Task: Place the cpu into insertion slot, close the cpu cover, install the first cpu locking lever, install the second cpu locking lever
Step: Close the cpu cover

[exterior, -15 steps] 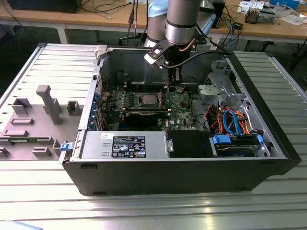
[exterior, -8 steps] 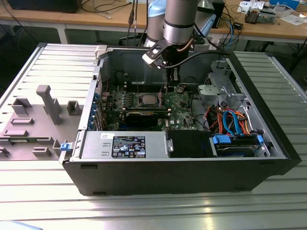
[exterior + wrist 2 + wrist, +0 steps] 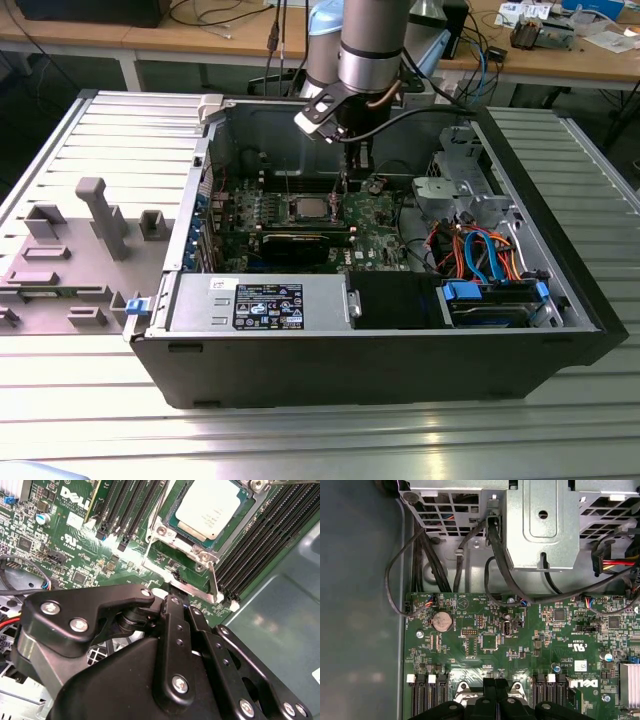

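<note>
At the exterior view's left, on the slatted table (image 3: 300,440): grey fixture block (image 3: 70,255). Centre: open computer case (image 3: 400,365), power supply (image 3: 260,303) along its front wall, green board (image 3: 375,215) behind. On the board, cpu (image 3: 212,507) seated in insertion slot (image 3: 294,210), with cpu cover (image 3: 196,554) standing open beside it. Just beside the slot, tool (image 3: 170,596), fingers together, tips at a silvery locking lever (image 3: 195,591); whether it grips the lever cannot be told. Right: drive cage (image 3: 455,190), orange and blue cables (image 3: 480,250).
</note>
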`<state>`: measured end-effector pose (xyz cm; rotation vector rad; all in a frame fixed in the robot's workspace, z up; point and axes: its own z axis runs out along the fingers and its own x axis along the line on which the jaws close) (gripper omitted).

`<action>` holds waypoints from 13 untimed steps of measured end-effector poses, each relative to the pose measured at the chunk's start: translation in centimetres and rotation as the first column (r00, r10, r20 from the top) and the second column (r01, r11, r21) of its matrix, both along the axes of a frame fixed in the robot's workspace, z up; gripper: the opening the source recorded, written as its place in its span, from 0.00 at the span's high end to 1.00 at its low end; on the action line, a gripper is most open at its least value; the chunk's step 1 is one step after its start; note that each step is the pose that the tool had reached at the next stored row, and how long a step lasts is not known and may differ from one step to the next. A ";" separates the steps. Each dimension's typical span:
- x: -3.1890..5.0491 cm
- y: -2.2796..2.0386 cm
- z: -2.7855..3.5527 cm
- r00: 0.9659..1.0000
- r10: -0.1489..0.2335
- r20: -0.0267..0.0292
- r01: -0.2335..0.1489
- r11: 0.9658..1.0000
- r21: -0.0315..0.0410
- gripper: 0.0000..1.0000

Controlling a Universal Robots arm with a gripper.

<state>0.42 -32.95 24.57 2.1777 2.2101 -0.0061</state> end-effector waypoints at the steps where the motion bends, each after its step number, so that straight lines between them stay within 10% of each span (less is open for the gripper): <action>1: -0.03 0.00 0.00 1.000 0.000 0.000 0.000 1.000 0.000 0.89; 13: -0.60 0.00 -0.06 1.000 0.000 0.000 0.000 1.000 0.000 0.89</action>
